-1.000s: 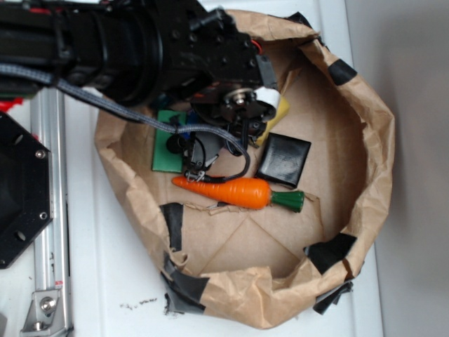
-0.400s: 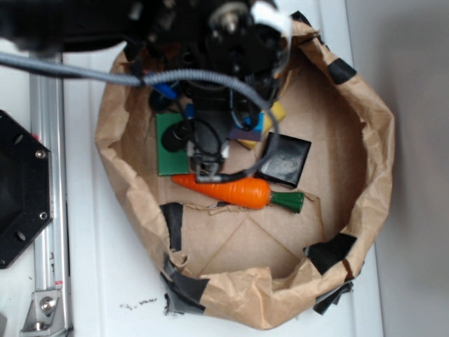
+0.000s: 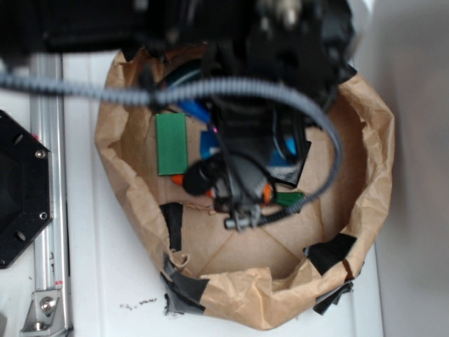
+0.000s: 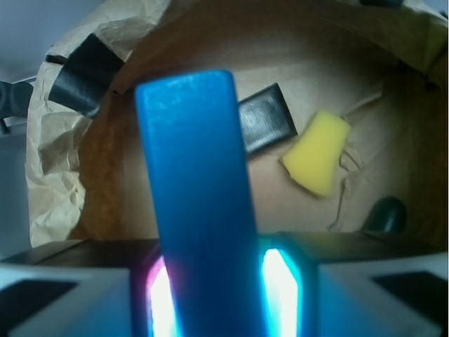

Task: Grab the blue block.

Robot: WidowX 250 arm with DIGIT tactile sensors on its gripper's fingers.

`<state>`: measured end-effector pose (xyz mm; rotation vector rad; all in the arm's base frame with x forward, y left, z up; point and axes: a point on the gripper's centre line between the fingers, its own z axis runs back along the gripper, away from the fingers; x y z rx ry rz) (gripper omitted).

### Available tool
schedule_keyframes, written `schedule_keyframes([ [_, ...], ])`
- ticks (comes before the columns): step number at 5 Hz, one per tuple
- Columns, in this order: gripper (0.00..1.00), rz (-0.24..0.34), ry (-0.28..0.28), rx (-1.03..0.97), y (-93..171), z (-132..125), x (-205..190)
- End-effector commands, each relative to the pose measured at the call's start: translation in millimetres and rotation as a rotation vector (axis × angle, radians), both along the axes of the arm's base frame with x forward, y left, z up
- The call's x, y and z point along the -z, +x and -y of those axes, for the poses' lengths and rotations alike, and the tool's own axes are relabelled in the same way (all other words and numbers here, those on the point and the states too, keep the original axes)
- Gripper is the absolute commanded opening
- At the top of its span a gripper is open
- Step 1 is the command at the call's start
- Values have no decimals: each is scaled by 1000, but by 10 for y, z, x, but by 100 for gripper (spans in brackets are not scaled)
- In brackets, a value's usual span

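gripper (image 4: 223, 295): clamped on blue block (image 4: 200, 203) (held upright between lit pads) | yellow piece (image 4: 319, 152), black square (image 4: 265, 126) beyond | paper bag (image 3: 372, 168) around

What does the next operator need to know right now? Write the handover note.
Claw: shut on the blue block, which stands up between its pads in the wrist view.
Position: arm is over the brown paper bag. Green block, yellow piece and black square lie on the bag's floor.
Done: the grab looks made.
Left: probably just confirm the grip is firm; the contact itself is hard to see.
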<state>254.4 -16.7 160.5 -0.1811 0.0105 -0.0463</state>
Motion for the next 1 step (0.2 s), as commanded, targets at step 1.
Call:
schedule_keyframes([
  [1, 0, 97, 19, 3, 126, 140, -189],
])
